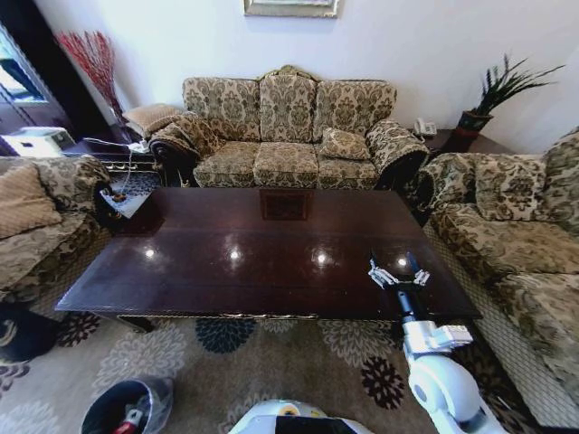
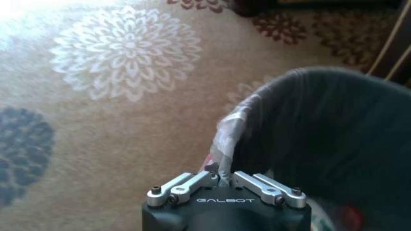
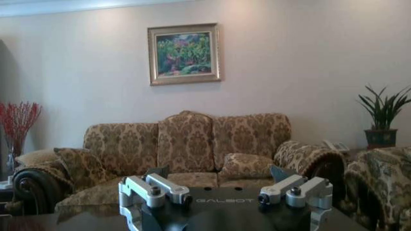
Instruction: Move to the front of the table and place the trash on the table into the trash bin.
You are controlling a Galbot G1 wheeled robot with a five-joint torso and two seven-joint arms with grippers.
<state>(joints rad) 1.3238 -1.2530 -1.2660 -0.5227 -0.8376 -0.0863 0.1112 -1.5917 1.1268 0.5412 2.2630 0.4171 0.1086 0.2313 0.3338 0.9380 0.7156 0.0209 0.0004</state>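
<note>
The dark glossy table [image 1: 271, 244] stands before me with nothing lying on its top. My right gripper [image 1: 398, 271] hovers open over its front right part, and the right wrist view shows its spread fingers empty [image 3: 220, 172]. The trash bin [image 1: 127, 407] sits on the carpet at my lower left, with something red and white [image 1: 132, 419] inside it. In the left wrist view my left gripper [image 2: 220, 171] hangs shut just above the bin's rim, by the whitish liner [image 2: 228, 134]. A red blur [image 2: 350, 216] shows inside the bin [image 2: 321, 144].
A patterned sofa [image 1: 288, 136] stands behind the table, with armchairs at the left [image 1: 41, 217] and right [image 1: 516, 244]. A potted plant [image 1: 493, 95] is on a side table at the back right. Floral carpet [image 1: 262, 362] lies between me and the table.
</note>
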